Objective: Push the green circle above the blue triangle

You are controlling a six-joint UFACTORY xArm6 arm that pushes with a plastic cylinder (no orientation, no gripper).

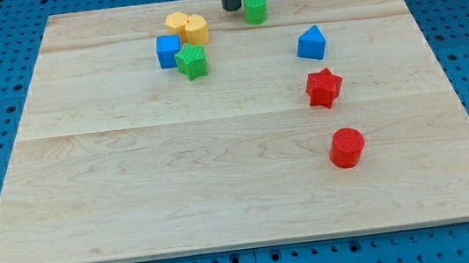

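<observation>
One rod, no fingers: your tip [232, 8] sits just left of the green circle [255, 8], with the blue triangle [311, 44] to its lower right.

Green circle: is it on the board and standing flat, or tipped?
On the board, flat. The green circle shows its round top face, just right of my tip.

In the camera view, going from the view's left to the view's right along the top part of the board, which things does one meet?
Blue cube → green star → my tip → green circle → blue triangle. The yellow blocks overlap the first two in order, so I leave them out.
</observation>
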